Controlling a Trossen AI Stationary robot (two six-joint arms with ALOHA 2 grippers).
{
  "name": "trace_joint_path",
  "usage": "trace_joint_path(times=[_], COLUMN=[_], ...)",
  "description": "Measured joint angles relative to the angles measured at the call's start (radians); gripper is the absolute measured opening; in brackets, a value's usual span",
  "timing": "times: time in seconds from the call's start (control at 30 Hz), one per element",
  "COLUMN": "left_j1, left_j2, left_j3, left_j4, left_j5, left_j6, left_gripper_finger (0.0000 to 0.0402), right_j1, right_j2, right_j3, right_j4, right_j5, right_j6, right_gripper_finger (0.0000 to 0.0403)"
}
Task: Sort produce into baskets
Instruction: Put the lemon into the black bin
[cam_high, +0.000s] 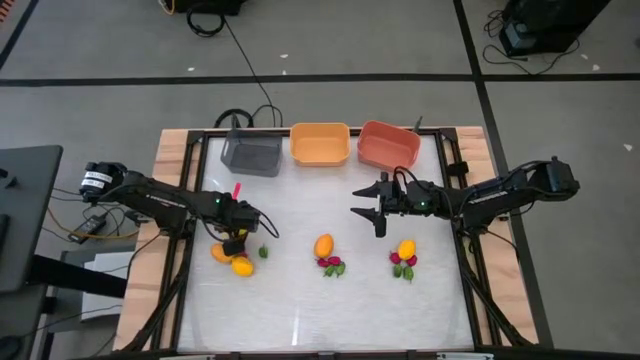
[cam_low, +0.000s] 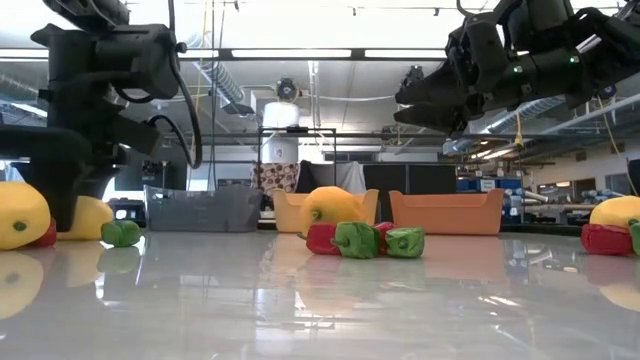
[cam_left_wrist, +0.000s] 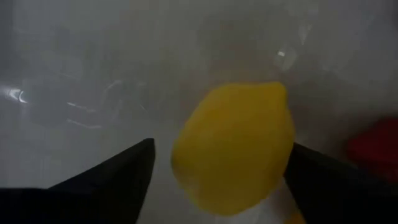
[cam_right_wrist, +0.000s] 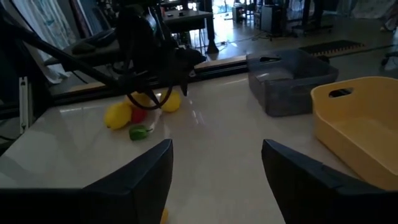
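Left hand released, fingers straddling yellow fruit on surface, red piece beside; right hand released, raised near orange basket.

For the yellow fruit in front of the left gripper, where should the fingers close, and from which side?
Grip the yellow fruit across its widest middle, coming straight down from above. In the left wrist view the left gripper has an open finger on each flank of its rounded body, so closing there looks likeliest to hold. A red piece lies close beside it.
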Motion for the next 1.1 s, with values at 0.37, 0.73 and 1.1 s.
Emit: trace_joint_path(times=[0.37, 0.73, 1.1], left_j1=[0.073, 0.461, 0.8], left_j2=[0.0, 0.051, 0.2], left_j3=[0.143, 0.402, 0.41], left_j4=[-0.046, -0.026, 0.192], left_j5=[-0.082, -0.222, -0.166], left_j6=[0.012, 0.304, 0.415], left_gripper_finger=[0.0221, 0.0227, 0.0228], right_j1=[0.0, 0.013, 0.032], right_j2=[0.0, 0.0, 0.0], right_j3=[0.0, 0.0, 0.0], right_j4=[0.006, 0.007, 0.007], right_j5=[-0.001, -0.094, 0.002], right_j6=[0.091, 0.2, 0.167], right_gripper_finger=[0.0246, 0.0246, 0.0246])
